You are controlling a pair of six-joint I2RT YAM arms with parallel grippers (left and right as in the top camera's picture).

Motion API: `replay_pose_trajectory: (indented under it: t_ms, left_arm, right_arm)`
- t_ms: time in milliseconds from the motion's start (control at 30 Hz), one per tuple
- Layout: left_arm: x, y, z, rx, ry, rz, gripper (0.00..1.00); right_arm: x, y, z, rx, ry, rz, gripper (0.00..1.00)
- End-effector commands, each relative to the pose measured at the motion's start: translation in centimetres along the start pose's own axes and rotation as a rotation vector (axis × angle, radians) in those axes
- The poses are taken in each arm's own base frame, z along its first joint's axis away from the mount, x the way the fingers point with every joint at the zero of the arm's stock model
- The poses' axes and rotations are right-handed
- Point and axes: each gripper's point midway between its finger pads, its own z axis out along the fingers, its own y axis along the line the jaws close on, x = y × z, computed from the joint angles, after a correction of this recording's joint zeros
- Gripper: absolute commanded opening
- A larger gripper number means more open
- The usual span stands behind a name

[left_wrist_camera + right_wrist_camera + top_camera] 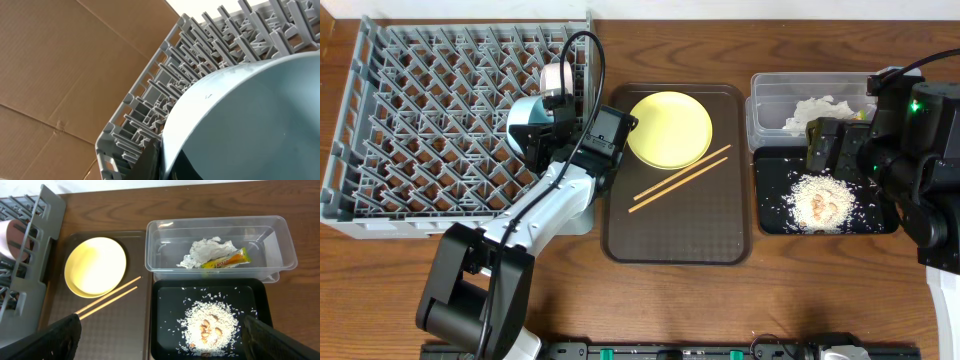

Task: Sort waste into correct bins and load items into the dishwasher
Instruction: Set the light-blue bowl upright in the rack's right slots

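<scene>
Bowl handling: the light blue bowl point(525, 122) looks light, stiff and smooth, so a rim pinch may slip. The left gripper point(552, 122) appears closed on it at the dish rack's point(420, 120) right edge, with pegs and a small pale cup point(557, 78) crowding close. The right gripper point(161, 325) hangs wide open over the black tray point(260, 292).

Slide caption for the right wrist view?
Tissue and wrapper in the clear tub, rice on the black tray, plate and chopsticks on the brown tray.
</scene>
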Motion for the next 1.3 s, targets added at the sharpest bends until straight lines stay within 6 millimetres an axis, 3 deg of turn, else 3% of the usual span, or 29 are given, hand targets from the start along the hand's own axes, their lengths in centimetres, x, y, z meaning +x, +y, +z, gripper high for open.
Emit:
replay_pose_trajectory:
  t_ms: [0, 233, 567, 833, 1267]
  left_arm:
    - [1.1, -1.8, -0.1, 0.059, 0.023, 0.013, 0.07]
    - [0.3, 0.4, 0.0, -0.069, -0.021, 0.024, 0.08]
    - [0.2, -0.2, 0.2, -0.071, -0.027, -0.008, 0.07]
    - [-1.2, -0.3, 0.5, -0.078, -0.040, 0.007, 0.07]
    - [-0.5, -0.4, 1.6, -0.100, -0.014, 0.053, 0.07]
  right_arm:
    - [-0.1, -0.4, -0.1, 0.013, -0.004, 0.010, 0.99]
    - [-0.1, -0.4, -0.1, 0.013, -0.003, 0.010, 0.99]
    - [-0.1, -0.4, -0.1, 0.013, -0.004, 0.010, 0.99]
    - [-0.1, -0.4, -0.1, 0.013, -0.004, 0.010, 0.99]
    - [-0.1, -0.4, -0.1, 0.013, -0.004, 0.010, 0.99]
